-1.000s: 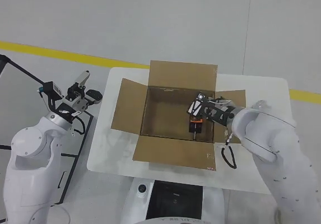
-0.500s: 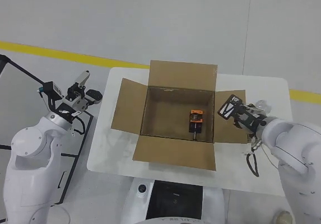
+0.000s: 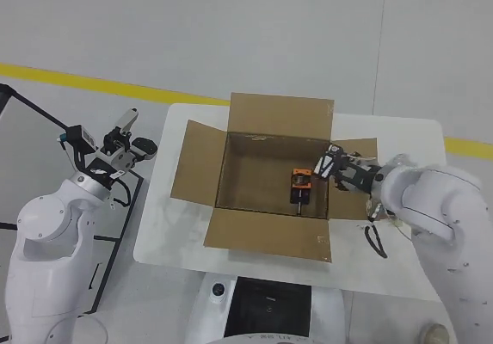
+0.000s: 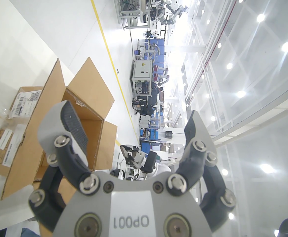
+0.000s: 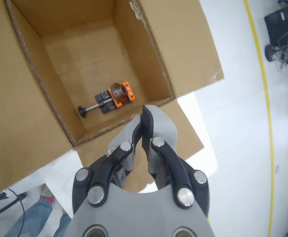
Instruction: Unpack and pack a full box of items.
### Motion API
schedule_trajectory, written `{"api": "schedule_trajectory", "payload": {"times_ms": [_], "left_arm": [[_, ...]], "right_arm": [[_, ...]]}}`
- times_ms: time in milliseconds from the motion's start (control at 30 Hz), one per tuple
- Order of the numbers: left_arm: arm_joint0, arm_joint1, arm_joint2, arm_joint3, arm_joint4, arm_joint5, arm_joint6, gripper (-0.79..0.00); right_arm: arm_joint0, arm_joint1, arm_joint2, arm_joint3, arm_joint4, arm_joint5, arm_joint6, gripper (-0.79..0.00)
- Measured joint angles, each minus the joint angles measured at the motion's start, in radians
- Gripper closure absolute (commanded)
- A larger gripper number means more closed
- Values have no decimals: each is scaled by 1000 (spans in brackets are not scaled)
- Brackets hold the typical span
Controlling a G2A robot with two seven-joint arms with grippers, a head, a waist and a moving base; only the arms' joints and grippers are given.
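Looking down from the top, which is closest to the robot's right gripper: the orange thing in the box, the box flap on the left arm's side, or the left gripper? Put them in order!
From the right gripper, over the right edge of the box:
1. orange part, on the box floor, just beside it.
2. left flap, across the box.
3. left gripper, out beyond that flap.

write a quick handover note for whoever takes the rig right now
Right gripper: shut, empty, above the box's right edge.
Left gripper: open, empty, held off the table's left side.
Box: on the table, all four flaps open. One orange-and-black metal part lies on its floor, near the right wall.
Done: can't tell which stage this is.
Left: part not gripped; flaps not closed.
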Motion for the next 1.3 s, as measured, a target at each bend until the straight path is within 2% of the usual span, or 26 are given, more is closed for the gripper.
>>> {"api": "schedule_trajectory", "payload": {"times_ms": [33, 67, 133, 300, 467, 567, 767, 900, 1000, 1033, 1067, 1300], "left_arm": [[0, 0, 0, 0, 0, 0, 0, -785], [0, 0, 0, 0, 0, 0, 0, -785], [0, 0, 0, 0, 0, 0, 0, -785], [0, 0, 0, 0, 0, 0, 0, -785], [0, 0, 0, 0, 0, 0, 0, -785], [0, 0, 0, 0, 0, 0, 0, -785], [0, 0, 0, 0, 0, 0, 0, -785], [0, 0, 0, 0, 0, 0, 0, -785], [0, 0, 0, 0, 0, 0, 0, -785], [0, 0, 0, 0, 0, 0, 0, -785], [0, 0, 0, 0, 0, 0, 0, -785], [0, 0, 0, 0, 0, 0, 0, -785]], "right_arm": [[39, -4, -34, 46, 40, 5, 5, -302], [80, -6, -70, 89, 71, 15, 15, -274], [164, -7, -146, 140, 77, 35, 36, -274], [156, -6, -136, 136, 38, 36, 36, -274], [150, -8, -162, 167, 29, 28, 26, -108], [185, -22, -241, 250, 26, 21, -7, -108], [322, -74, -419, 458, 6, 65, -25, -139], [425, -125, -542, 624, 59, 63, -11, -166], [491, -162, -616, 726, 97, 54, 29, -271], [508, -172, -635, 751, 97, 56, 40, -271], [524, -181, -654, 772, 93, 59, 49, -320], [595, -246, -762, 893, 33, 100, 54, -342]]}}
